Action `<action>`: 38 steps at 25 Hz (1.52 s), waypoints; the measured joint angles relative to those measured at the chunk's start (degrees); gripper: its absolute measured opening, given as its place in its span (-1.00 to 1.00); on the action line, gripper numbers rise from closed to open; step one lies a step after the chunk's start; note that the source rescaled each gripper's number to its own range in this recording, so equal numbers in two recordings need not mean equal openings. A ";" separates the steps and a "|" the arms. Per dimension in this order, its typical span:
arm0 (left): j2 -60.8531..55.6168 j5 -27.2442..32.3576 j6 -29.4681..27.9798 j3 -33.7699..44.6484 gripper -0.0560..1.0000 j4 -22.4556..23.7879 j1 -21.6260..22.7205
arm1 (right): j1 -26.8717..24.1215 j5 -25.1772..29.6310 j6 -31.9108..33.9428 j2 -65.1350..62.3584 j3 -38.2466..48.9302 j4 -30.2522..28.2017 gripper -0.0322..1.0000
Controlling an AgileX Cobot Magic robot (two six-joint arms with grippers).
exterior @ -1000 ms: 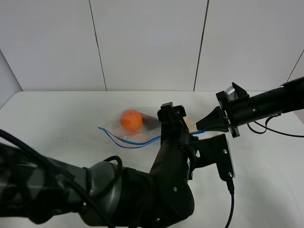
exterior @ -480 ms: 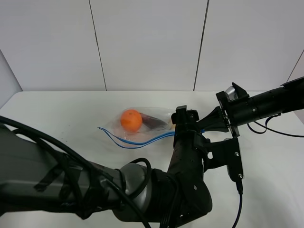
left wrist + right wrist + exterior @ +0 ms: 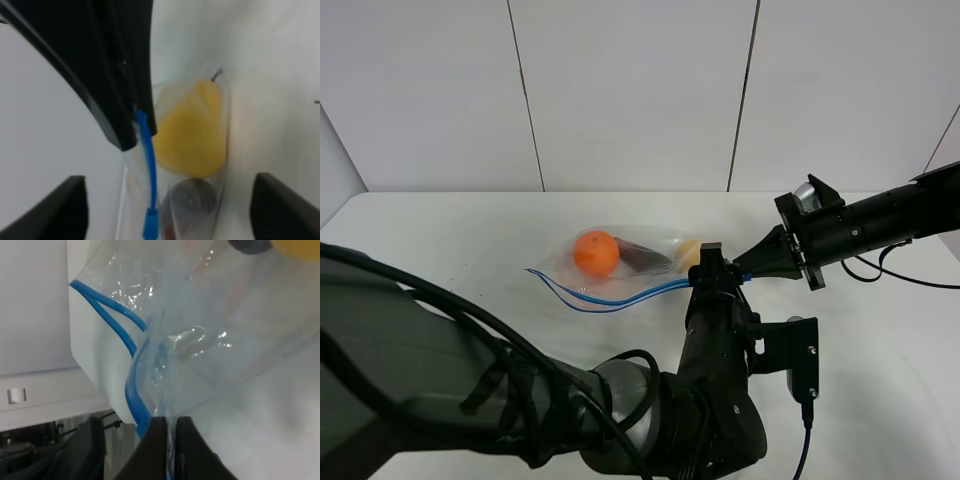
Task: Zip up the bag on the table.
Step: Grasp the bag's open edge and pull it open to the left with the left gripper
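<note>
On the table (image 3: 440,240), right pincer (image 3: 744,270) pinches the bag (image 3: 640,272) — left pincer (image 3: 167,207) gapes, empty

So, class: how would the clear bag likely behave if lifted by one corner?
Probably floppy: the bag is thin crinkled plastic, its blue strip wavy. The orange and pear inside look loose, so they would likely roll and shift the weight.

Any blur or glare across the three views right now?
Exterior high: sharp, evenly lit, though the left arm fills the foreground. Left wrist: soft focus, pear and blue zipper strip blurred. Right wrist: glints on the bag film.
</note>
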 joint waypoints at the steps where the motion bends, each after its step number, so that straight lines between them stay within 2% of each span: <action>1: 0.00 0.35 0.00 0.00 0.38 0.00 0.00 | 0.00 0.00 0.00 0.00 0.00 -0.11 -0.94; 5: 0.00 0.92 0.01 -0.05 0.18 0.00 0.00 | 0.00 0.00 0.00 0.00 0.00 -0.18 -0.94; 8: 0.00 0.94 0.07 -0.06 -0.09 0.00 0.00 | 0.00 0.00 0.00 0.00 0.00 -0.24 -0.94; 12: 0.00 0.72 0.91 -0.06 -0.56 0.00 0.00 | 0.00 0.00 0.00 0.00 0.00 -0.24 -0.94; 16: 0.00 -0.15 1.84 -0.06 -0.77 0.00 0.05 | 0.00 0.00 0.00 0.00 0.00 -0.41 -0.94; 25: 0.00 -0.50 2.64 -0.06 -0.81 0.48 1.83 | 0.00 -0.72 0.00 0.00 -0.01 0.19 -0.94; 32: 0.00 -0.13 2.64 -0.06 -0.50 0.11 2.15 | 0.00 -0.24 0.00 0.00 -0.01 -0.12 -0.94; 38: 0.00 -0.13 2.64 -0.06 -0.47 0.11 2.15 | 0.00 -0.17 0.00 0.00 -0.01 -0.24 -0.94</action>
